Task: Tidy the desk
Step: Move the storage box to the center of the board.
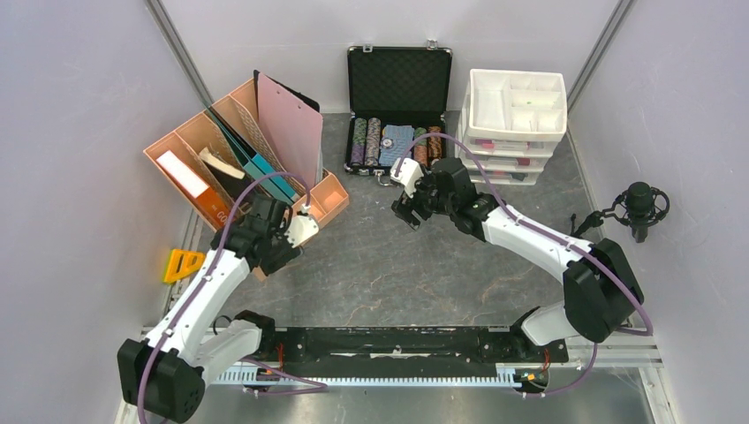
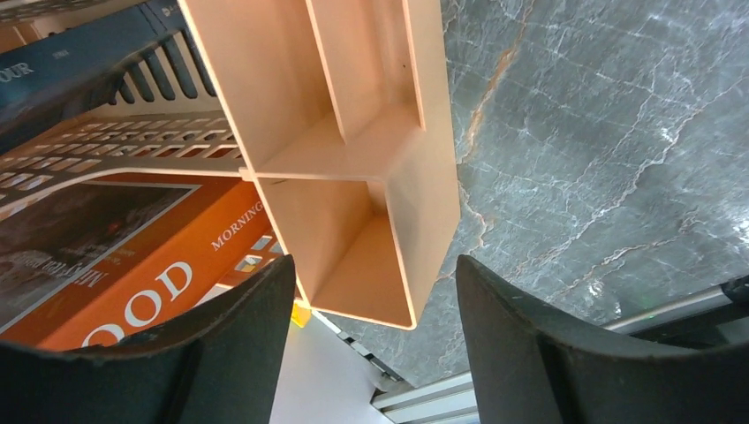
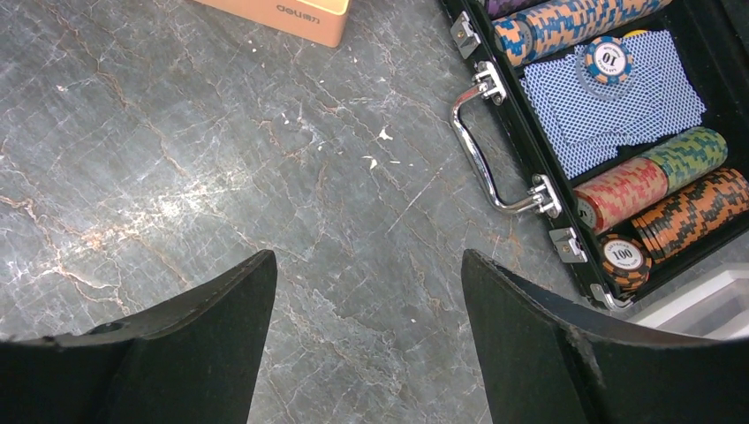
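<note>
Left gripper (image 2: 374, 278): fingers apart, straddling the end compartment of the orange file rack (image 2: 353, 150); contact unclear. Right gripper (image 3: 366, 269): fingers apart, holding nothing, above the desk (image 3: 221, 177) beside the poker-chip case (image 3: 618, 115). Desk lies beneath both arms.

Dark grey marbled desk (image 1: 397, 256): peach plastic file organiser (image 1: 331, 199) at ten o'clock, open black chip case (image 1: 397, 84) at twelve, white drawer stack (image 1: 515, 132) at one.
</note>
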Tool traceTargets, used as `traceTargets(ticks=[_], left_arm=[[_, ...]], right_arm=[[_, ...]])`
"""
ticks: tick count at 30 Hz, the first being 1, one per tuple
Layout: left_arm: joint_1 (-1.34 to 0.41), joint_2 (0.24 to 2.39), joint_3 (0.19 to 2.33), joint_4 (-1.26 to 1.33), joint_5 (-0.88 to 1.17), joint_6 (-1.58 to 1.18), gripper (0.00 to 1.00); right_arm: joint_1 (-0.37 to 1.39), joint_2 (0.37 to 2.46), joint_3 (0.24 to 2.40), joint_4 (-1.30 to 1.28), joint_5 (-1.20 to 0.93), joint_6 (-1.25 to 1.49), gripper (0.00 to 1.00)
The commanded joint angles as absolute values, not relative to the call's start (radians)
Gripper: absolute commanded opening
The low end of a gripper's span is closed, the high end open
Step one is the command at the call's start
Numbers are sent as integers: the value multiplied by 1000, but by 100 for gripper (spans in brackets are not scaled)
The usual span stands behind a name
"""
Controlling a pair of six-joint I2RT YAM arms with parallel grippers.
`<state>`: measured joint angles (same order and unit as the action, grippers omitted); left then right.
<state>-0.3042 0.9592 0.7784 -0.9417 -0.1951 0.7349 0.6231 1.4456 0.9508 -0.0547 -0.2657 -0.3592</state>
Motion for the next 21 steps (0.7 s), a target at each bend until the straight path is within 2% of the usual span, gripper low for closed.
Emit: traceTargets(ticks=[1, 6, 11, 17, 21], left_arm=[[-307, 976, 745, -896, -226, 813, 70], [-307, 1017, 719, -916, -217, 858, 56], [-307, 1082, 693, -872, -295, 953, 38], [-306, 1116, 657, -756, -408, 1170, 13], [-305, 1123, 625, -685, -426, 1308, 5]], right_arm=[[618, 1418, 939, -37, -287, -339, 82], [614, 1394, 917, -36, -279, -338, 82], [609, 1384, 904, -29, -278, -331, 82], [606, 1377, 892, -28, -277, -328, 81], [601, 1365, 876, -29, -272, -333, 81]])
